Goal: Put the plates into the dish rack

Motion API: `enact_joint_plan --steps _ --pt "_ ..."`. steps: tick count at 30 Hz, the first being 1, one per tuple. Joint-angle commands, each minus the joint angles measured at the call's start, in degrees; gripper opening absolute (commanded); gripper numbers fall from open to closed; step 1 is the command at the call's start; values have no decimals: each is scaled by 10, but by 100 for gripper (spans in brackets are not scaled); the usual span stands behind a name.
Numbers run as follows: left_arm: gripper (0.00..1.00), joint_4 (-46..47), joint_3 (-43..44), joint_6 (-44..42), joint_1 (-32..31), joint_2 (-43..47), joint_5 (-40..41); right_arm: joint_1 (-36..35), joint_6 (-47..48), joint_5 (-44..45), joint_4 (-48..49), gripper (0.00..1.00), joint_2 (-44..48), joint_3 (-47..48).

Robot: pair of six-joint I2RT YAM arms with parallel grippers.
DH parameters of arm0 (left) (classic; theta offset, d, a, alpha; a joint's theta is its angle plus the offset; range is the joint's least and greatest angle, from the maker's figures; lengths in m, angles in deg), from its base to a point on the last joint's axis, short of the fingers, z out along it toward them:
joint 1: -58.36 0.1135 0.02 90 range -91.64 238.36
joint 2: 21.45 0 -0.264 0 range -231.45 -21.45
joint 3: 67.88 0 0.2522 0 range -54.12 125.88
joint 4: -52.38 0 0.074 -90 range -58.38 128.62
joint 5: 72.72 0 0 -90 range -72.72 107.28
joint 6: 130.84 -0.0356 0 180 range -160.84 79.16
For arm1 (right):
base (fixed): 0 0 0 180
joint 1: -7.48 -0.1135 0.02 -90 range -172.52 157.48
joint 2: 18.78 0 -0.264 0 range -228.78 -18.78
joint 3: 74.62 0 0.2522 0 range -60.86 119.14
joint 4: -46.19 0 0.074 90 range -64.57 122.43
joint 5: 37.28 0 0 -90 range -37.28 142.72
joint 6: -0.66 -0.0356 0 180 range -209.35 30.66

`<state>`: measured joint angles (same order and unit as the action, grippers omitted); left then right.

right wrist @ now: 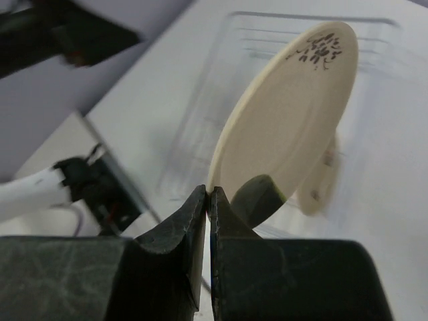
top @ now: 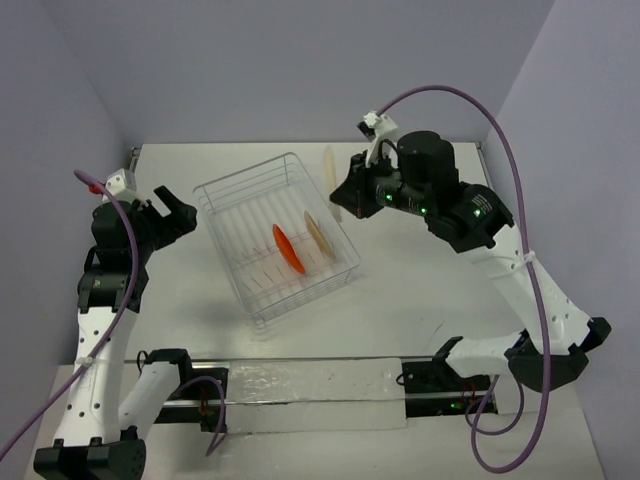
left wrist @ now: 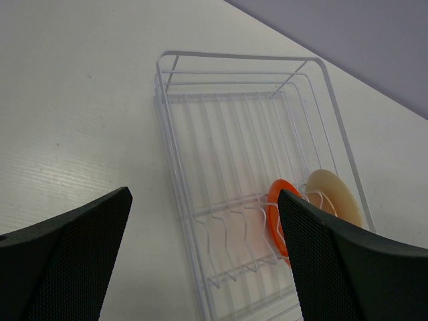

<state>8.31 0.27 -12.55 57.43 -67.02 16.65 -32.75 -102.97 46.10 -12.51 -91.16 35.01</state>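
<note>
The speckled cream plate (right wrist: 287, 127) is held on edge in the air. It is pinched at its lower rim by the right gripper (right wrist: 208, 199), whose jaws are pressed onto the rim. In the overhead view it appears just off the far corner of the dish rack (top: 243, 172), on the right side, and not yet over the slot wires. An orange plate (top: 288, 248) and a second cream plate (top: 319, 237) are stood upright side by side in the rack's near right part.

For this step to be done well, the held plate should be kept vertical and turned parallel to the two standing ones. It should then be carried above a free slot beside them and lowered edge-first until it is seated between the wires. Only then should the pinch be let go. The hold on the rim is judged narrow, so a knock against the wires could twist the plate.

The right arm is stretched far forward and leftward over the table (top: 420, 290). The left gripper (top: 172, 210) is held spread and empty beside the rack's left side, pointed toward it.
</note>
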Motion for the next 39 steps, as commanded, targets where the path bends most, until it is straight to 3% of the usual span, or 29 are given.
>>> enact_joint_plan --steps 1,11,23,39 --pt "99 9 8 4 6 -1 3 -30 45 -286 77 0 -45 37" --pt "99 8 6 5 6 -1 3 -54 43 -390 83 0 -141 48" --pt "99 9 5 5 6 0 3 -67 9 -321 116 0 -214 16" --pt "99 9 5 4 6 7 3 -58 10 -321 120 0 -316 47"
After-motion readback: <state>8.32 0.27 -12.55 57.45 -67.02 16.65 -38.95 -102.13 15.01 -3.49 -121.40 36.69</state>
